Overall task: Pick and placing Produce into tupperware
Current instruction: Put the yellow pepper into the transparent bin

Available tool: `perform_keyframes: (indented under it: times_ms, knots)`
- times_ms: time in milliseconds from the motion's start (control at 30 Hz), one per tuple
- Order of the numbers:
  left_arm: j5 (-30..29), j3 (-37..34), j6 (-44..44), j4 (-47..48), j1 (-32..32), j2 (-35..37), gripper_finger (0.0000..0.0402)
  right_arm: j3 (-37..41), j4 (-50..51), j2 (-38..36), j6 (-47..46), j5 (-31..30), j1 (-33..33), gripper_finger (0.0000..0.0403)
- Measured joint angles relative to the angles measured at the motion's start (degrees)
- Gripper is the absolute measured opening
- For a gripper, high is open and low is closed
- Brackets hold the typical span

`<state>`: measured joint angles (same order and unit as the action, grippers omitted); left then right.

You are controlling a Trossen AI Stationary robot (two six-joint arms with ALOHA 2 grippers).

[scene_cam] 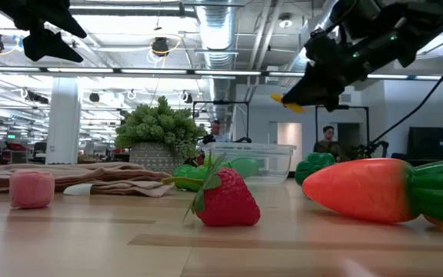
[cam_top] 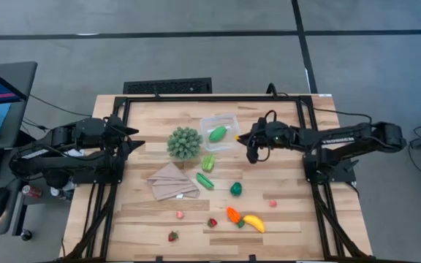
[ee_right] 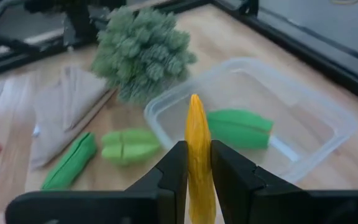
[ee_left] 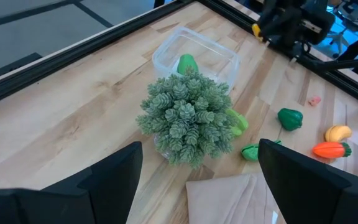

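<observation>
The clear tupperware [cam_top: 229,120] stands at the table's far middle with one green piece [cam_top: 218,134] inside. My right gripper [cam_top: 245,139] hovers just right of it, shut on a long yellow toy piece [ee_right: 196,134]. On the table lie green pods [cam_top: 208,161], a green pepper [cam_top: 236,189], a carrot [cam_top: 232,215], a banana [cam_top: 253,223] and small strawberries [cam_top: 213,222]. My left gripper [ee_left: 197,186] waits open and raised, left of the spiky green ball [cam_top: 184,142]. My right gripper pinches the yellow piece between its two fingers by its rear part [ee_right: 198,168]. The piece lies along the fingers, and its pointed end [ee_right: 194,102] sticks out past them toward the tupperware. It is lifted clear of the table, as the low view [scene_cam: 279,98] shows.
The spiky green ball [ee_left: 188,118] stands left of the tupperware [ee_left: 194,53], and the tan folded cloth [cam_top: 172,181] lies nearer. A black frame [cam_top: 218,97] rims the table. People show in the room behind in the low view.
</observation>
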<state>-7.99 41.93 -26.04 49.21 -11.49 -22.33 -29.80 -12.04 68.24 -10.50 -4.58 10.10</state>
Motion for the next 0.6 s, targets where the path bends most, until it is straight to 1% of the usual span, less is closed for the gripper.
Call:
perform_keyframes:
  times_ms: [200, 400, 600]
  knots:
    - [-0.2, 0.0, 0.1, 0.0, 0.0, 0.0, 0.031, 0.0, -5.7, 4.8, 0.0, 0.0, 1.7, 0.0063]
    - [-0.3, 0.0, 0.2, 0.0, 0.0, 0.0, 0.031, -0.1, -11.4, 9.6, -0.1, 0.0, 2.1, 0.0063]
    - [-0.4, 0.0, 0.2, -0.1, 0.0, 0.0, 0.031, -3.4, -11.9, 15.5, 0.0, 0.1, 2.1, 0.0063]
